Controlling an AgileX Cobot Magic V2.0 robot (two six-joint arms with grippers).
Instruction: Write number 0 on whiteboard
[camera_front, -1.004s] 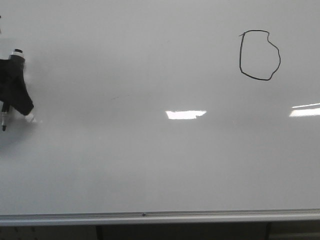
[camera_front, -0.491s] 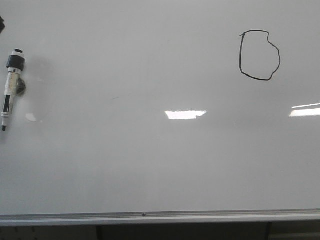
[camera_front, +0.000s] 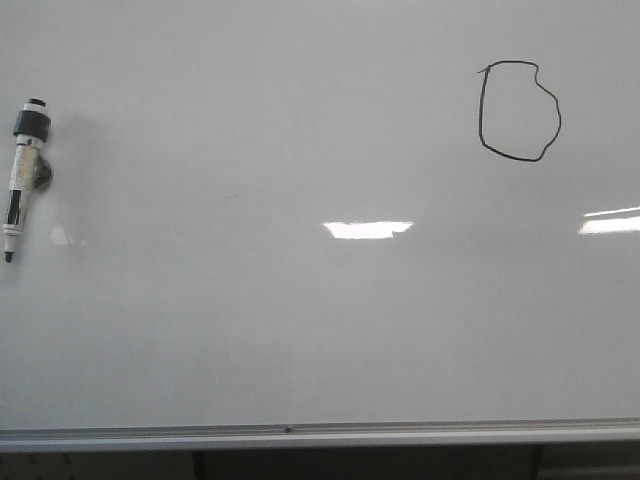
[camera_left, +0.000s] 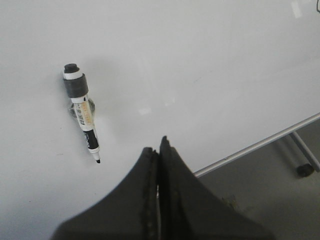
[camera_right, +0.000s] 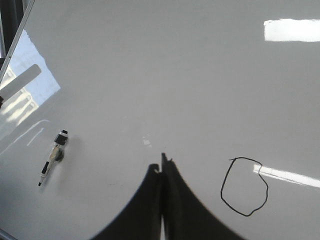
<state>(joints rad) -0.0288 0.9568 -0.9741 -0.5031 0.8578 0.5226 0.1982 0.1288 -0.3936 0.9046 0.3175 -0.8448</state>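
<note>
The number 0 (camera_front: 518, 110) is a thin black lopsided closed loop at the upper right of the whiteboard (camera_front: 300, 320); it also shows in the right wrist view (camera_right: 244, 186). A black-and-white marker (camera_front: 23, 177) lies on the board at the far left, tip down, also in the left wrist view (camera_left: 82, 111) and right wrist view (camera_right: 52, 156). My left gripper (camera_left: 158, 146) is shut and empty, held off the board beside the marker. My right gripper (camera_right: 163, 162) is shut and empty, left of the loop. Neither gripper shows in the front view.
A silver aluminium rail (camera_front: 320, 434) runs along the board's lower edge, also in the left wrist view (camera_left: 260, 145). Bright rectangular light reflections (camera_front: 367, 229) lie on the board. Below the rail is a grey floor with a stand leg and castor (camera_left: 304, 169).
The left gripper, which covered the marker at the far left a second ago, has let it go and pulled out of the front view. The marker stays on the board.
</note>
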